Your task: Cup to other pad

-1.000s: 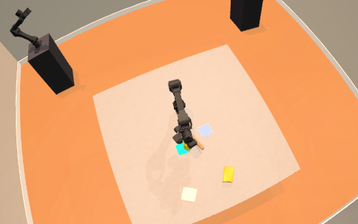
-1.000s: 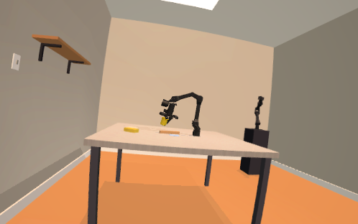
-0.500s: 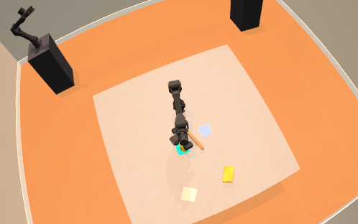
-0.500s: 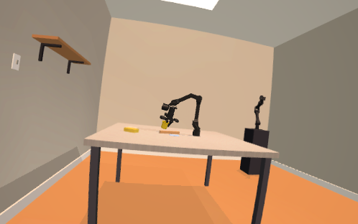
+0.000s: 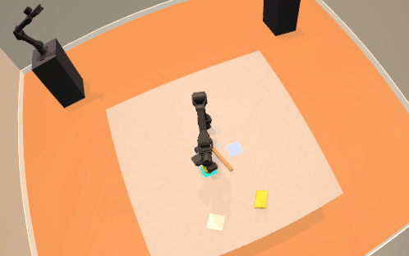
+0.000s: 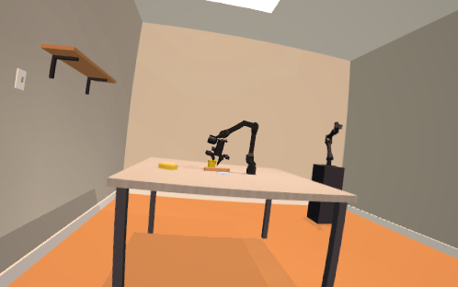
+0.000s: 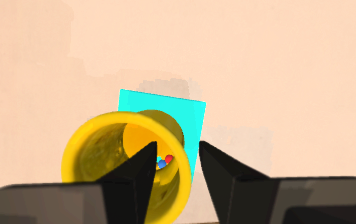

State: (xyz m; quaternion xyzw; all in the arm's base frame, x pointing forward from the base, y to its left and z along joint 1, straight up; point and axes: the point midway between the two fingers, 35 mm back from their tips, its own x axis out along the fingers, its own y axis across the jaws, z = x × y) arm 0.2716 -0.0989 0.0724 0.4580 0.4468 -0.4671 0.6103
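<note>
- Far left in the top view, toward ten o'clock, a black jointed arm (image 5: 29, 34) (image 6: 329, 144) stands on a tall black box-shaped pedestal (image 5: 59, 75) (image 6: 327, 184).
- The working black six-joint arm (image 5: 201, 119) (image 6: 252, 143) reaches down from twelve o'clock toward the cup.
- Its black two-fingered gripper (image 5: 205, 166) (image 6: 215, 161) (image 7: 178, 146) is partly open, gripping nothing: one finger dips inside the cup's mouth, the other is outside, with the cup's wall between them.
- The round yellow cup (image 5: 205, 170) (image 6: 211, 164) (image 7: 75, 150) stands upright on the flat square cyan pad (image 5: 209, 174) (image 7: 195, 115); a blue marble (image 7: 161, 164) and a red marble (image 7: 169, 159) show inside.
- A flat cream square (image 5: 216, 221) lies at six o'clock from the cup, well apart.
- A slim orange-brown bar (image 5: 222, 159) (image 6: 216, 169) lies near the cup, toward two o'clock.
- Beyond that bar, also toward two o'clock, lies a flat pale-blue square pad (image 5: 234, 148) (image 6: 223, 173).
- A bright yellow rectangular block (image 5: 261, 199) (image 6: 167, 166) lies toward four o'clock from the cup.

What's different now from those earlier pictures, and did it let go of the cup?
The yellow cup came down from a tilt to upright, and shifted left in the top view, over the cyan pad. The hand went that way too and seems to have let go: its fingers stand apart. The yellow block and orange stick stayed put.
</note>
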